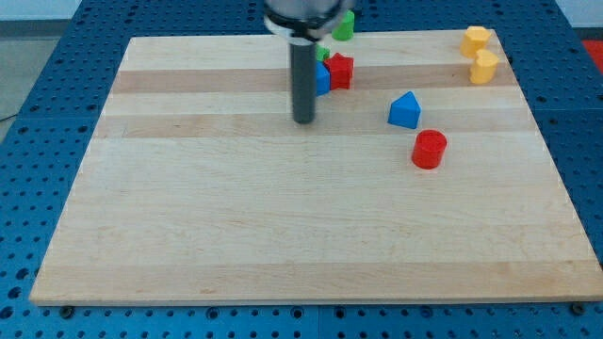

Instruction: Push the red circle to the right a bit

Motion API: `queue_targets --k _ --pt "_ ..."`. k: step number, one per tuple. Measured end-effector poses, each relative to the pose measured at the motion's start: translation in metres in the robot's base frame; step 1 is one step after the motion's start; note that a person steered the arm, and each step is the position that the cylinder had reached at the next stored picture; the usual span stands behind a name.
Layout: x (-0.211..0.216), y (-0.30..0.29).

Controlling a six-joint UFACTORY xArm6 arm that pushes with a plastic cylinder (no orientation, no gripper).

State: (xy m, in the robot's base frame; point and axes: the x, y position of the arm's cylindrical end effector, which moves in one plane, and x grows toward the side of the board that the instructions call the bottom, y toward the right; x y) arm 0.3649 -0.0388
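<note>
While the dark rod is hanging down from the view's top, my tip (303, 121) is resting on the wooden board (283, 235), in its upper half and a little left of centre. No fingers belong to this arm, so nothing is spreading or pinching; the rod is simply ending in a blunt tip that is touching no block. The red circle (429, 149) is sitting well to the view's right of my tip and slightly lower, standing upright as a short cylinder. Just above it and a touch to the left, the blue block (404, 110) with a peaked top is lying near but apart from it. Close behind the rod, toward the view's top, another blue block (322, 78) is peeking out, mostly hidden by the rod, so I cannot tell its shape. A red block (340, 71), perhaps star-like, is sitting just beside it on the right, seemingly touching it. Above these, a green block (344, 26) is lying at the board's far edge, and a smaller patch of green (323, 55) is showing beside the rod. In the top right corner, two yellow blocks (476, 40) (484, 67) are sitting one above the other, nearly touching
</note>
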Motion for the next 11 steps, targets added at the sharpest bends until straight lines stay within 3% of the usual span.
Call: queue_targets --k 1,2,3,4,5,6,9,11 --pt "-0.092 -0.094" --pt "-0.174 -0.140" --pt "-0.173 -0.161" --pt "-0.161 -0.230" --pt "-0.117 -0.242" --pt "-0.101 -0.213" --pt "-0.100 -0.021" --pt "-0.066 0.001"
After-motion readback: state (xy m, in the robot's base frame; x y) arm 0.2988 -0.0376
